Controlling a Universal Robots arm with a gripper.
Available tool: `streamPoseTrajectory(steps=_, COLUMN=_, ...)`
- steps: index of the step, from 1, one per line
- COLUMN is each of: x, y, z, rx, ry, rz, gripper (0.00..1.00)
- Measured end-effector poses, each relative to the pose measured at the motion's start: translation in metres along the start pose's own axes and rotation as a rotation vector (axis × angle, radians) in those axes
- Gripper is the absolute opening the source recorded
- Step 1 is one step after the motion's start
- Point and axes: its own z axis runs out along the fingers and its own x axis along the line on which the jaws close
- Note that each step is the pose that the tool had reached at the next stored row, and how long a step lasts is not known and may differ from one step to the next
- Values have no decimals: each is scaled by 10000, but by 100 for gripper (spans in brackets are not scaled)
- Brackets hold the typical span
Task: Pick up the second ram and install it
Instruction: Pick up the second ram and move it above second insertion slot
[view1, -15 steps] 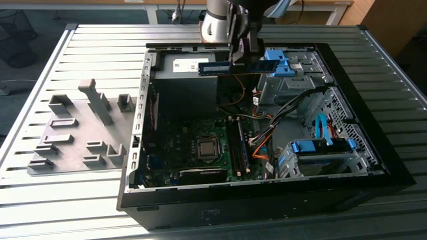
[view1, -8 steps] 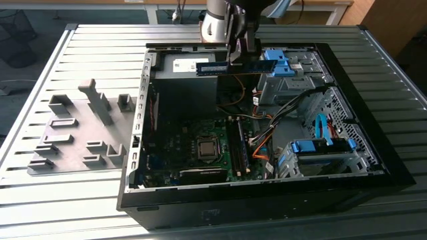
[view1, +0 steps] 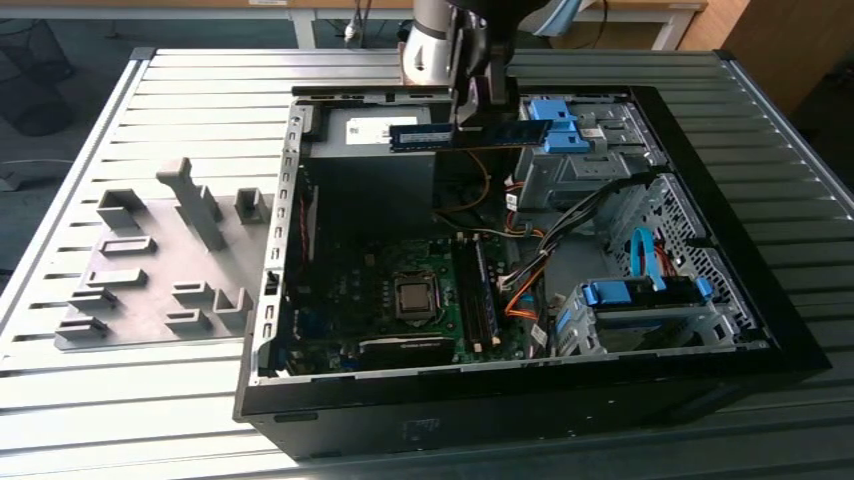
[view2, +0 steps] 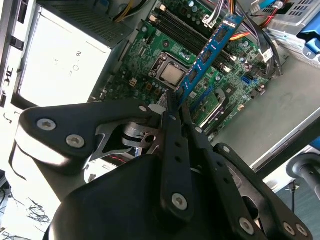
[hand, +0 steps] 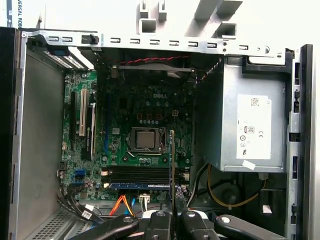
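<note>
1. Second ram: a thin, flat blue-green circuit-board stick with small dark chips (view1: 514, 134). It is held in the air above the open case and lies level in the exterior view, over the case's far end. It sits in no slot. In the second wrist view the stick (view2: 207, 52) juts from the fingertips over the motherboard. In the first wrist view it shows edge-on as a thin line (hand: 172, 160).

2. Gripper: a black 2-finger claw on a silver-grey arm (view1: 465, 118). Both wrist views show its fingers pressed together on the stick (view2: 176, 100) (hand: 173, 212).

3. Case: a black tower computer case (view1: 747, 330), lying on its side with the side panel off.

4. Motherboard: a green circuit board (view1: 347, 300) on the case floor. It carries a square silver processor socket (view1: 416, 297) (view2: 171, 75) (hand: 145, 140).

5. Memory slots: long black plastic slots (view1: 478, 300) (hand: 145, 175) beside the socket. In the first wrist view a blue strip (hand: 140, 185) runs along 1 of them.

6. Power supply: a silver metal box (view2: 55, 60) (hand: 247, 125) at 1 end of the case.

7. Drive caddies: 2 blue plastic pieces (view1: 641, 293) (view1: 554, 120) on the grey metal bays, at the exterior view's right.

8. Fixture blocks: grey plastic blocks (view1: 160, 260) on the ribbed metal table (view1: 200, 90), beside the case at the exterior view's left.
</note>
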Motion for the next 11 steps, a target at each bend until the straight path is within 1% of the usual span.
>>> streamPoseTrajectory(steps=11, x=0, y=25, z=1, rx=0, ry=-1, rz=0, gripper=14)
